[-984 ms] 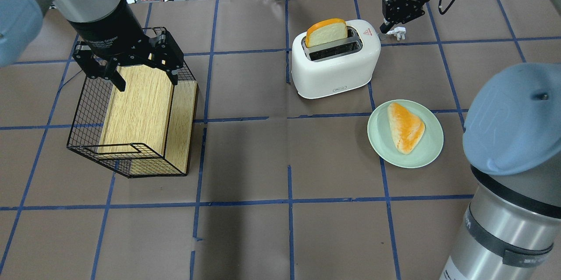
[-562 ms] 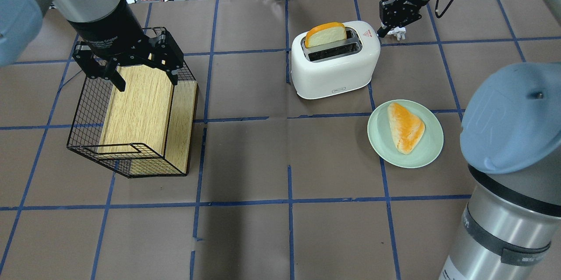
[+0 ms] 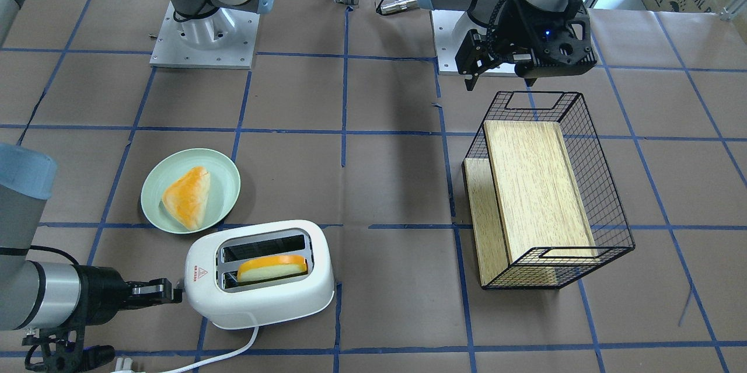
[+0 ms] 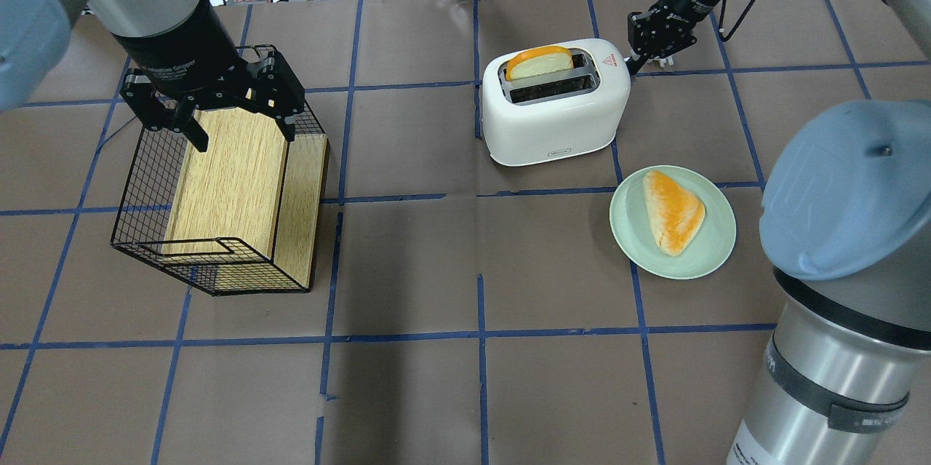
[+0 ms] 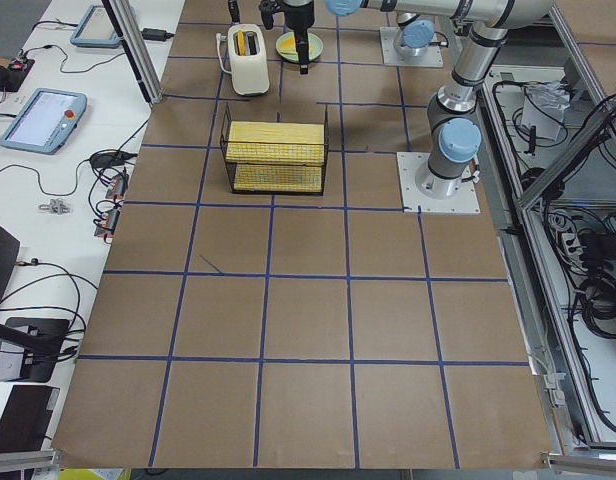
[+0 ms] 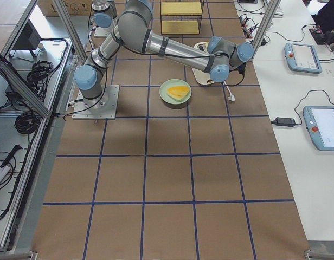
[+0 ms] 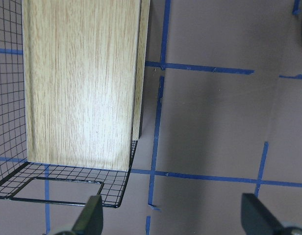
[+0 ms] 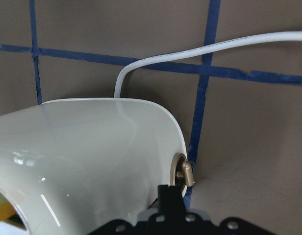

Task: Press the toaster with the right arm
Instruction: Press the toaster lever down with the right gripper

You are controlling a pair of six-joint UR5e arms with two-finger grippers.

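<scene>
1. The basket [image 4: 145,181], holding a wooden board [image 4: 233,174], was found on the near left. The left gripper [image 4: 241,129] was seen spread wide above its far end, holding nothing.
2. The plate [image 4: 627,236], bearing a bread wedge [image 4: 673,210], was found on the near right, apart from the toaster.
3. The toaster [image 4: 553,119] was found upright just beyond the plate, with a slice [image 4: 538,61] standing partly out of its far slot.
4. The right gripper [image 4: 634,63] was seen against the toaster's right end, pressed together so far as could be judged, its tip just beside the knob [image 8: 183,171]. The lever itself was hidden.
5. The press was judged to be in hand. A straight downward push along that end was recommended, carried until the latch caught. Sideways load was to be avoided, since the light body could be slid or tipped, and the knob was to be left unstruck.
6. The cord [image 8: 200,51] was noted trailing beyond the toaster, clear of the tool.
</scene>
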